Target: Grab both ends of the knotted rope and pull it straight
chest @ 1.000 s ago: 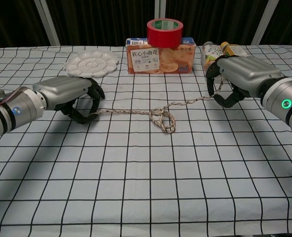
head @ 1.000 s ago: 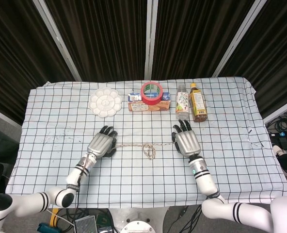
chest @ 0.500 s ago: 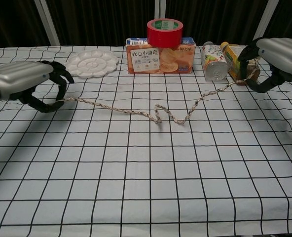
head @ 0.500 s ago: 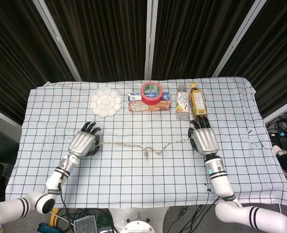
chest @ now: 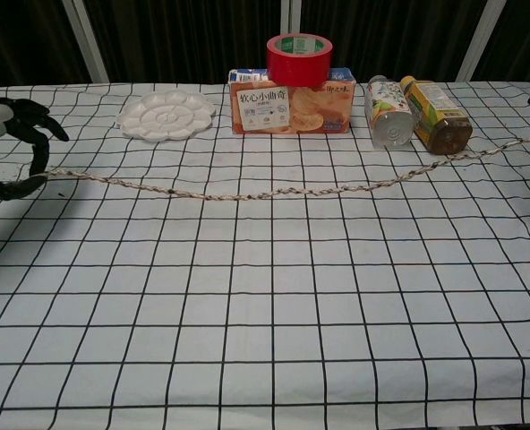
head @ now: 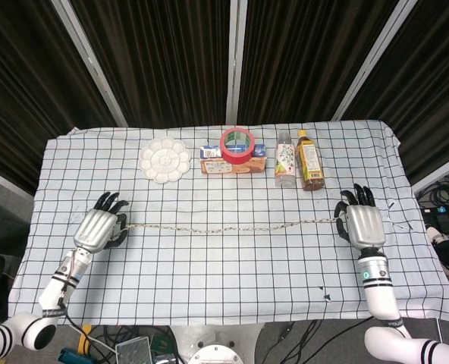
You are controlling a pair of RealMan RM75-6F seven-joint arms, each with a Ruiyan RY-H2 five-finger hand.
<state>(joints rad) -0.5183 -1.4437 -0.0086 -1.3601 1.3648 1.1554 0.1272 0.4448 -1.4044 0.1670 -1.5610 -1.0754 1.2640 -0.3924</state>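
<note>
— Since the earlier frame both hands had swung far apart, and the knot that sat mid-table a second before was gone, right?

— Right. The rope (head: 232,227) lay stretched in one long, nearly straight line across the checked tablecloth (head: 209,273), sagging only slightly in the middle.

— And the grips?

— The left hand (head: 99,227) sat near the table's left edge with its fingers curled around the rope's left end. The right hand (head: 361,222) was near the right edge, fingers closed on the other end; in the chest view only its fingertips showed at the frame border, with the rope running up to them.

— What stood beyond the rope?

— Well behind it, along the far side: a white paint palette (head: 164,160) to the left, a snack box (head: 233,161) with a red tape roll (head: 237,144) resting on top, then a clear bottle (head: 285,166) and a brown tea bottle (head: 309,164) lying side by side. Dark curtains (head: 171,61) hung behind the table.
</note>
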